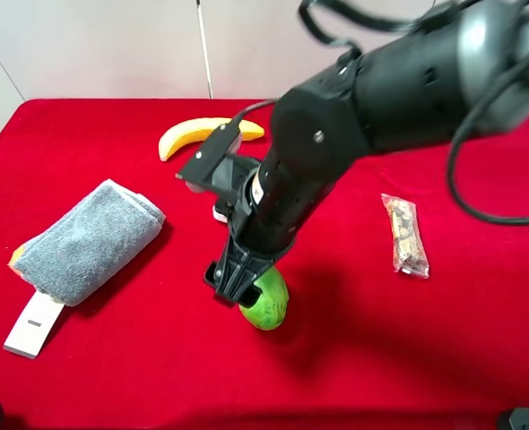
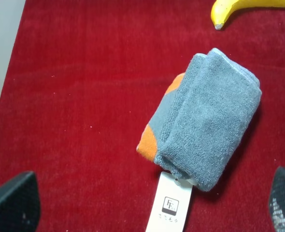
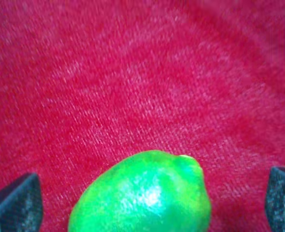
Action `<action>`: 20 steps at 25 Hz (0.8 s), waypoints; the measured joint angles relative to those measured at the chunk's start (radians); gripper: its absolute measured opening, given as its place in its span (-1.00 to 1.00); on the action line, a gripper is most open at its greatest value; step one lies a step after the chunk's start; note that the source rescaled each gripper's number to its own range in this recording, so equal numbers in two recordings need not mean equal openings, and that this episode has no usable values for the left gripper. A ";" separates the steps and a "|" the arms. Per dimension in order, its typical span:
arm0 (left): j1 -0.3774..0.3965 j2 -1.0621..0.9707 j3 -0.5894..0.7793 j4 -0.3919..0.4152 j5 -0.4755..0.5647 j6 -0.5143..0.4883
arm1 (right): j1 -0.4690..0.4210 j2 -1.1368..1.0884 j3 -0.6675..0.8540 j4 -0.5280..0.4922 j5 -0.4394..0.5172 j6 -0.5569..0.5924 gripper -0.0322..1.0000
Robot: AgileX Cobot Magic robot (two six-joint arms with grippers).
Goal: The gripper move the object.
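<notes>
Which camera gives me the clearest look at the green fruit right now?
The right wrist view: the small oval green fruit sits at the bottom of it, unobstructed, between open jaws. In the exterior high view the arm partly hides the fruit. The left wrist view misses it.

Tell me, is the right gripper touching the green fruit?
Apart. In the right wrist view, red cloth shows on both sides between the green fruit and the fingertips of the open right gripper.
</notes>
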 joint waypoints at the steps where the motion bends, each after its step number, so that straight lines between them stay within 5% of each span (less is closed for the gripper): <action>1: 0.000 0.000 0.000 0.000 0.000 0.000 | 0.000 -0.016 0.000 -0.002 0.013 0.005 1.00; 20: 0.000 0.000 0.000 0.000 0.000 0.000 | 0.000 -0.332 0.000 -0.093 0.468 0.015 1.00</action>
